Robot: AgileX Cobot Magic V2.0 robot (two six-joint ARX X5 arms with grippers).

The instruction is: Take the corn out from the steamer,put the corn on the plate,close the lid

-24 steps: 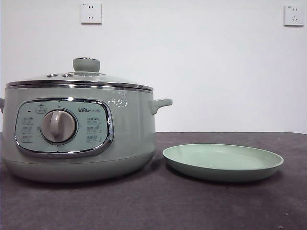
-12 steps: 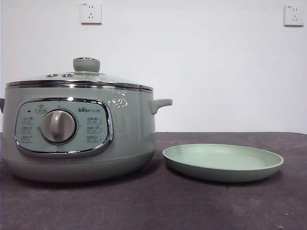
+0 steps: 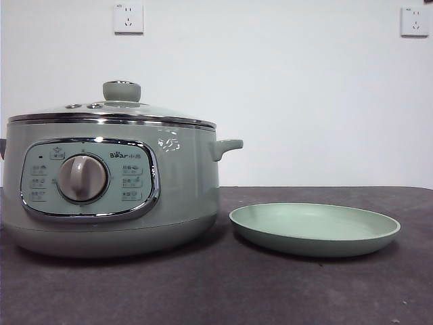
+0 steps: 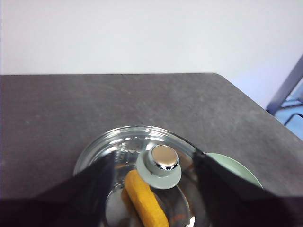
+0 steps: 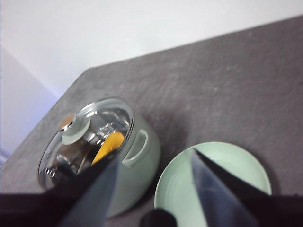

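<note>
The sage-green steamer (image 3: 111, 186) stands at the left of the table with the glass lid (image 3: 111, 112) on it. The empty pale green plate (image 3: 314, 229) lies to its right. The corn (image 4: 144, 201) lies inside the steamer and shows through the lid in the left wrist view; it also shows in the right wrist view (image 5: 108, 145). My left gripper (image 4: 151, 184) is open, high above the lid's knob (image 4: 163, 158). My right gripper (image 5: 151, 182) is open, high above the gap between the steamer (image 5: 137, 161) and the plate (image 5: 218, 179). Only a tip of my right gripper shows in the front view.
The dark grey table (image 3: 270, 291) runs to a white wall with two sockets (image 3: 128, 18). The table's far edge and corner show in the left wrist view (image 4: 246, 99). A dark metal frame (image 4: 289, 85) stands beyond that corner.
</note>
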